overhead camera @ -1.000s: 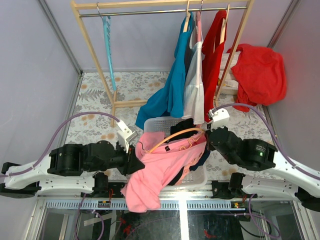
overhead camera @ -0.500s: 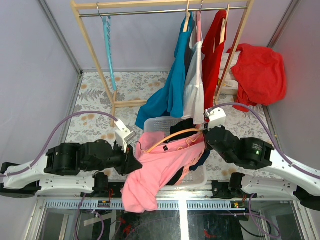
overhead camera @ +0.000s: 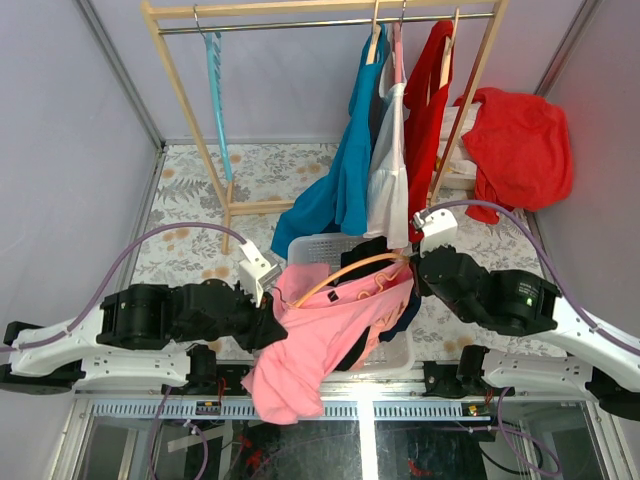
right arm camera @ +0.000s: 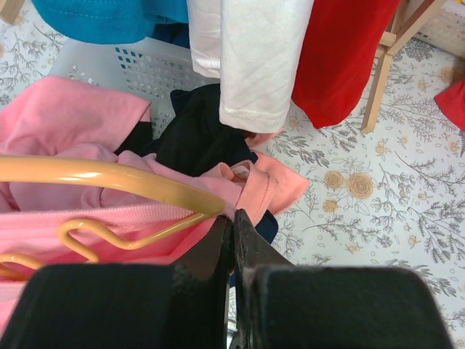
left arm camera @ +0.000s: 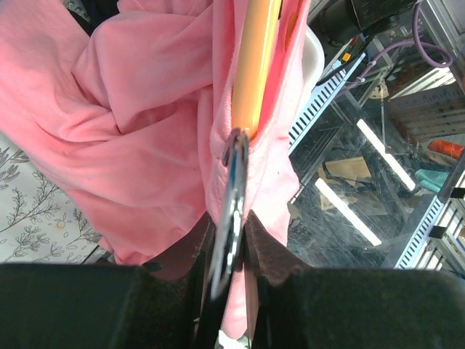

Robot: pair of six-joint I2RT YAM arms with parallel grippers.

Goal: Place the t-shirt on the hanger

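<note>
The pink t-shirt (overhead camera: 320, 340) hangs bunched, the curved orange hanger (overhead camera: 345, 272) tilted across its upper edge.

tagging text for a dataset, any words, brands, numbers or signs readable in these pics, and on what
No text can be read in any view.
t-shirt: plain pink, a small black tag showing but not readable.
hanger: plain orange, no mark.
laundry basket: no label visible.
clutter below the table: too blurred to tell whether anything is written there.

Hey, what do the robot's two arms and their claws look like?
The left arm and right arm share chunky black joints, white base links, a looping lilac cable and a white camera box at the wrist. The left claw and right claw have flat black fingers.
</note>
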